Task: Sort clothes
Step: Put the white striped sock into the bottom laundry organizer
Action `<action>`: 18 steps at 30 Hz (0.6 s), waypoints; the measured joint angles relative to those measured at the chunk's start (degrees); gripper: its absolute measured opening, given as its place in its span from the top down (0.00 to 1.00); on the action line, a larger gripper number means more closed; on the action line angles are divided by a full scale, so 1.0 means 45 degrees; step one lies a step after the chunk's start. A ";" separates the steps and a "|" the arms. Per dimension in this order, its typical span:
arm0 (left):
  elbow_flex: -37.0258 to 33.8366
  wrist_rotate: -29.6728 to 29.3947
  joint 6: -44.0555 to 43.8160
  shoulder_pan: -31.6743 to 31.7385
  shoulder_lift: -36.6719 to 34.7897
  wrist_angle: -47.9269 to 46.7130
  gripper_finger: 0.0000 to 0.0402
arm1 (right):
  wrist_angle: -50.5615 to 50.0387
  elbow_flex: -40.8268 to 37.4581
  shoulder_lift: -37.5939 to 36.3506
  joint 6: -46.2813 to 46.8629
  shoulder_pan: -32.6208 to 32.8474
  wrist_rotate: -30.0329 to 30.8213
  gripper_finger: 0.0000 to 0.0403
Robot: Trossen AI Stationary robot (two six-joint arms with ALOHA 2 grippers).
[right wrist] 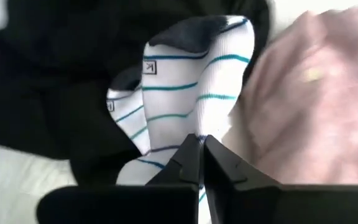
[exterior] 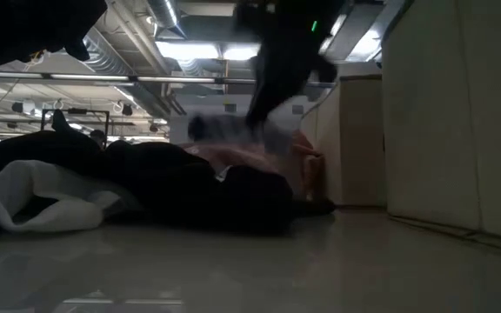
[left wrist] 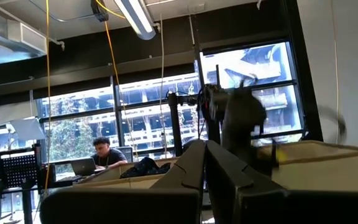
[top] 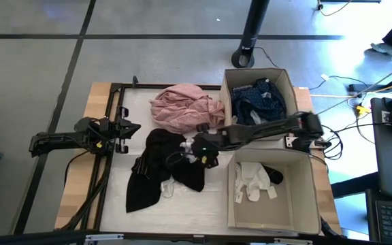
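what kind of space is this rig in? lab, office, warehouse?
Looks like a lab or open-plan workspace. The left wrist view shows big windows, exposed ceiling ducting and a person at a laptop; the high view shows a concrete floor with loose cables.

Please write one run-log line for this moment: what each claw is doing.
right claw: shut on striped sock, over black pile | left claw: shut, waiting at table's left | step: sock pick

The table carries a pink garment, black clothes under the right gripper, and two boxes beside it
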 joint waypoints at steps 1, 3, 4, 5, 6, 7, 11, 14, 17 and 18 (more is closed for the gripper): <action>0.0000 0.0000 -0.0002 0.0000 0.0000 0.0000 0.99 | -0.0221 0.0000 -0.0402 -0.0009 0.0121 0.0159 0.98; 0.0000 0.0000 -0.0002 0.0000 0.0000 0.0004 0.99 | -0.0660 0.0005 -0.1275 0.0014 0.0367 0.0458 0.97; 0.0000 0.0000 -0.0002 0.0000 0.0000 0.0000 0.99 | -0.0915 0.0005 -0.1671 0.0094 0.0495 0.0567 0.97; 0.0000 0.0000 -0.0002 0.0000 0.0000 0.0004 0.99 | -0.1172 0.0005 -0.2113 0.0288 0.0624 0.0717 0.96; 0.0000 0.0001 -0.0002 0.0000 0.0000 0.0005 0.99 | -0.1442 0.0005 -0.2535 0.0468 0.0759 0.0846 0.95; 0.0000 0.0000 -0.0002 0.0000 0.0000 0.0005 0.99 | -0.1613 0.0005 -0.2940 0.0683 0.0888 0.0961 0.95; 0.0000 0.0002 -0.0002 0.0000 0.0000 0.0005 0.99 | -0.2327 0.0005 -0.4670 0.1366 0.1359 0.1000 0.96; 0.0000 0.0005 -0.0002 0.0000 0.0000 0.0005 0.99 | -0.3089 0.0005 -0.5797 0.2054 0.1782 0.0896 0.97; -0.0005 0.0000 -0.0002 0.0000 0.0000 0.0000 0.99 | -0.4002 0.0005 -0.6780 0.2965 0.2280 0.0885 0.96; -0.0005 0.0002 -0.0002 0.0000 0.0000 -0.0002 0.99 | -0.4367 0.0006 -0.7071 0.3437 0.2471 0.0881 0.96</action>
